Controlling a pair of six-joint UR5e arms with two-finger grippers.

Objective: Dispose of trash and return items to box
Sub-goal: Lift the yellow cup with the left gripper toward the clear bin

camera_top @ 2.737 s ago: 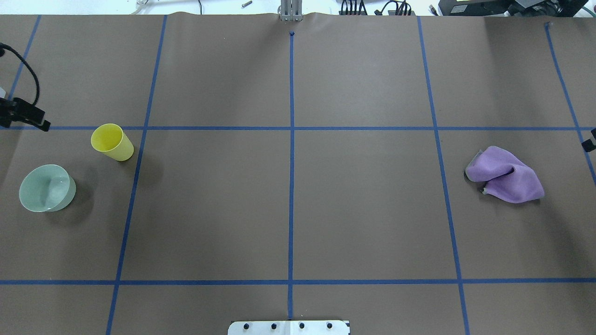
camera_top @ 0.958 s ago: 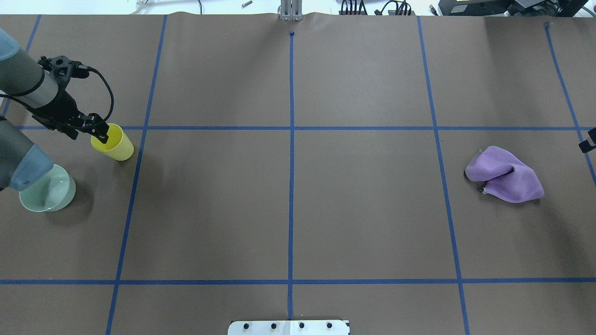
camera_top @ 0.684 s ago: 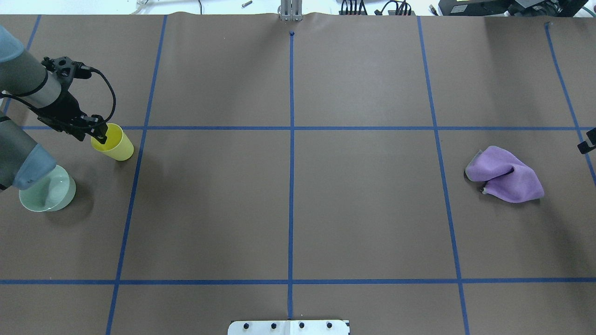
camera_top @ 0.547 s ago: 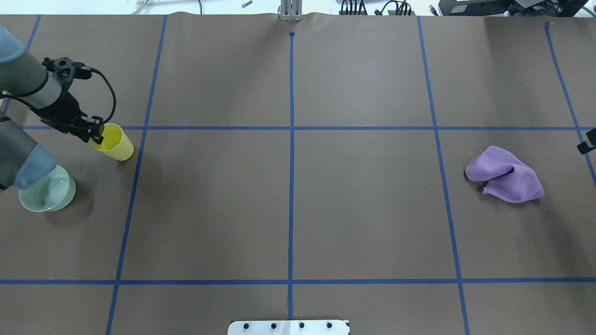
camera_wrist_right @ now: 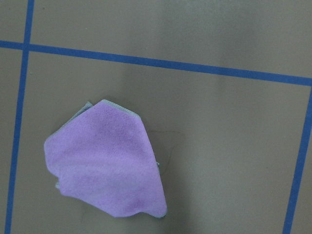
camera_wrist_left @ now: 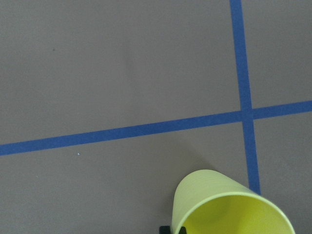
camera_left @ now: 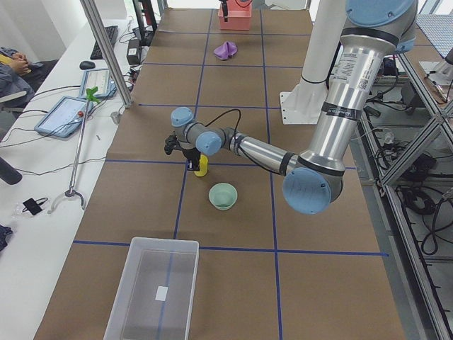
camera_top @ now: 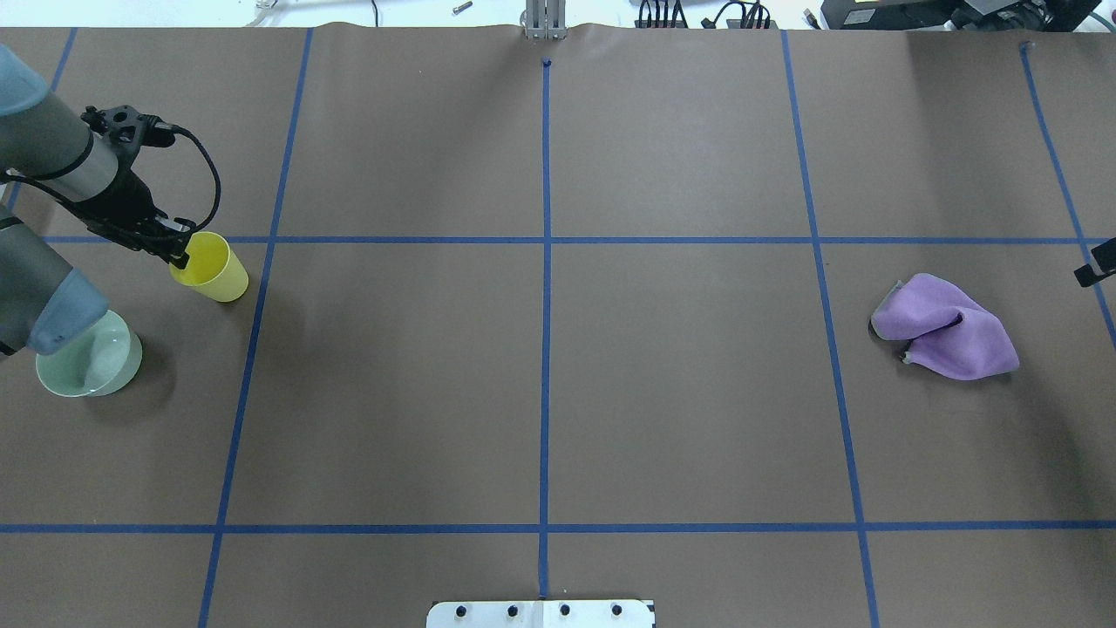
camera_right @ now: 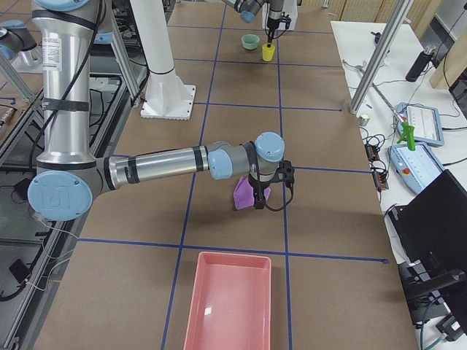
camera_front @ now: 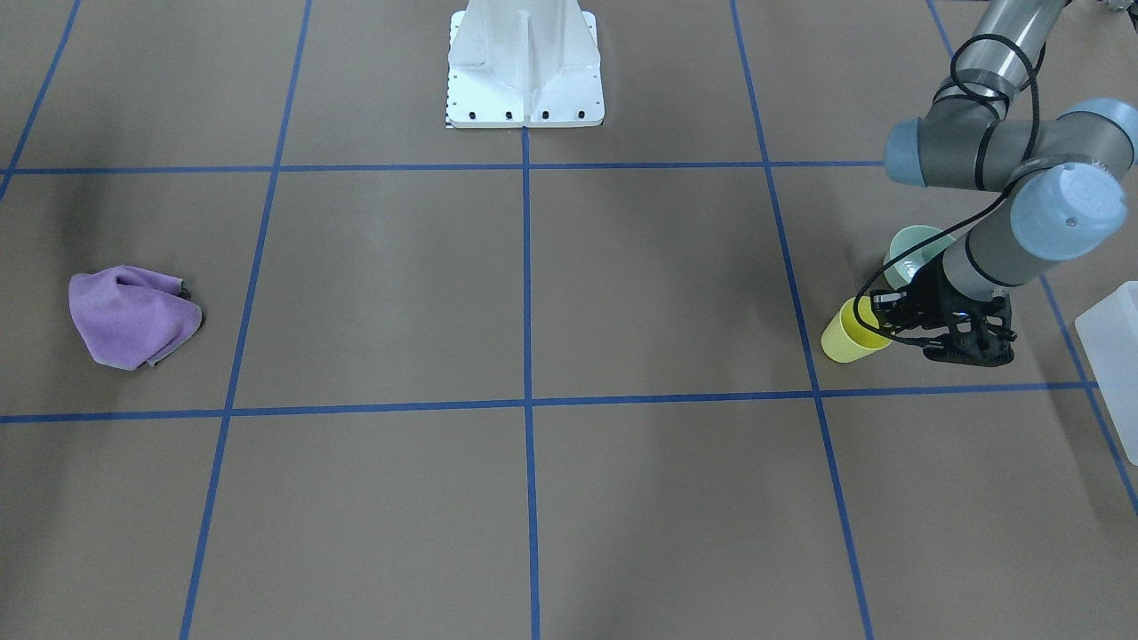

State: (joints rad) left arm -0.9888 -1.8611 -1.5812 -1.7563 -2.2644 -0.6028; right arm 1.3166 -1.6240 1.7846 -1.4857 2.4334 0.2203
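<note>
The yellow cup (camera_top: pixel 214 270) stands upright at the table's left; it also shows in the front view (camera_front: pixel 846 336) and the left wrist view (camera_wrist_left: pixel 229 207). My left gripper (camera_top: pixel 180 255) pinches the cup's left rim, one finger inside and one outside. The mint-green bowl (camera_top: pixel 91 366) sits nearer the robot, partly under my left arm. The frosted-white box (camera_left: pixel 152 290) stands on the table's left end and shows at the front view's edge (camera_front: pixel 1116 351). My right gripper (camera_right: pixel 257 200) hovers over the purple cloth (camera_top: pixel 946 327); I cannot tell whether it is open or shut.
A pink tray (camera_right: pixel 226 306) lies on the table's right end. The white robot base (camera_front: pixel 524 71) stands at the near middle edge. Blue tape lines cross the brown table cover. Laptops and cables lie beyond the far edge.
My left arm came in from the left, put a finger into the yellow cup, then closed on its left rim. The cup shifted slightly. The cloth and bowl have not moved.
</note>
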